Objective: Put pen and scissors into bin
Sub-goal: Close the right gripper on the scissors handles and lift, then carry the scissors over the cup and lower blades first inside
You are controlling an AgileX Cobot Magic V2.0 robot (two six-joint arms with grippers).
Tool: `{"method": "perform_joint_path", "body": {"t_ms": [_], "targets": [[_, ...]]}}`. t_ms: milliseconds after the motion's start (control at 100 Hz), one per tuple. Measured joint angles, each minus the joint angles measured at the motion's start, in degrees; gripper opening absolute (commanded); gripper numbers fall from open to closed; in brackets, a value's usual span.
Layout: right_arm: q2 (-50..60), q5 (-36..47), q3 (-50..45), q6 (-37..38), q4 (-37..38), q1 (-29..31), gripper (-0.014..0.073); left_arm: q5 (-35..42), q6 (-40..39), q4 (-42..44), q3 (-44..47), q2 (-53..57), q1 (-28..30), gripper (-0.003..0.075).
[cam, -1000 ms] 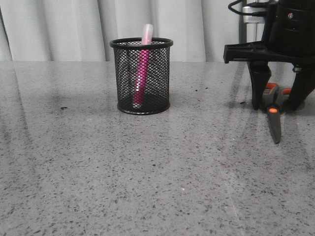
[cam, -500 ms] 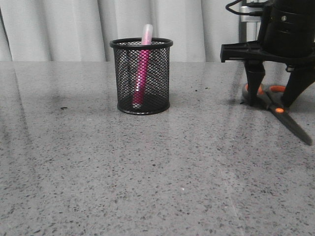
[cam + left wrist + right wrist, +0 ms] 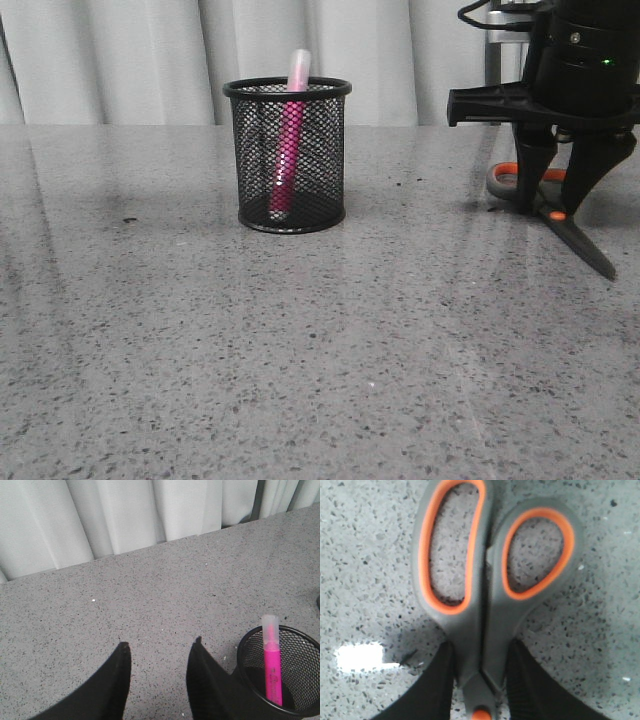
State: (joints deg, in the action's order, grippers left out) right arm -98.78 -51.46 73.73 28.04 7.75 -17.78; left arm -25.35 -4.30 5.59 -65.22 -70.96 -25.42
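The pink pen (image 3: 289, 140) stands leaning inside the black mesh bin (image 3: 325, 150) left of centre, its pale cap above the rim. My right gripper (image 3: 560, 195) at the far right is shut on the scissors (image 3: 578, 240), its fingers on either side of the grey neck just behind the orange pivot. The wrist view shows the orange-lined loops (image 3: 482, 625) pointing away from the gripper (image 3: 480, 680). The blades slant down toward the front right. My left gripper (image 3: 160, 647) is open and empty above the table beside the bin (image 3: 245, 655) with the pen (image 3: 272, 665); it is out of the front view.
A grey speckled table (image 3: 300, 350) stretches across the view. White curtains (image 3: 150, 60) hang behind the back edge. A bright reflection (image 3: 360, 657) lies on the table beside the right gripper.
The right gripper has closed on the scissors, which turned so the blades point front right, and the handles have risen a little. Bin and pen have not moved.
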Motion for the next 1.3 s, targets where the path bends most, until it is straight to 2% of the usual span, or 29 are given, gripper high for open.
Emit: {"method": "perform_joint_path", "body": {"t_ms": [370, 650, 770, 930, 1110, 1300], "targets": [[3.89, 0.50, -0.56, -0.68, 2.43, -1.57, -0.0072, 0.00, 0.00, 0.00, 0.00, 0.00, 0.00, 0.0238], [17.19, 11.20, -6.94, -0.79, 3.92, -2.88, -0.0073, 0.00, 0.00, 0.00, 0.00, 0.00, 0.00, 0.0238], [23.47, 22.16, -12.42, -0.79, 3.91, -5.67, -0.0073, 0.00, 0.00, 0.00, 0.00, 0.00, 0.00, 0.0238], [27.97, 44.97, -18.47, -0.79, 4.55, -9.20, -0.0073, 0.00, 0.00, 0.00, 0.00, 0.00, 0.00, 0.0238], [26.09, 61.59, -19.39, -0.91, 5.08, -10.71, -0.0073, 0.00, 0.00, 0.00, 0.00, 0.00, 0.00, 0.0238], [19.48, 79.30, -19.39, -0.91, 6.49, -11.05, -0.0073, 0.00, 0.00, 0.00, 0.00, 0.00, 0.00, 0.0238]]}}
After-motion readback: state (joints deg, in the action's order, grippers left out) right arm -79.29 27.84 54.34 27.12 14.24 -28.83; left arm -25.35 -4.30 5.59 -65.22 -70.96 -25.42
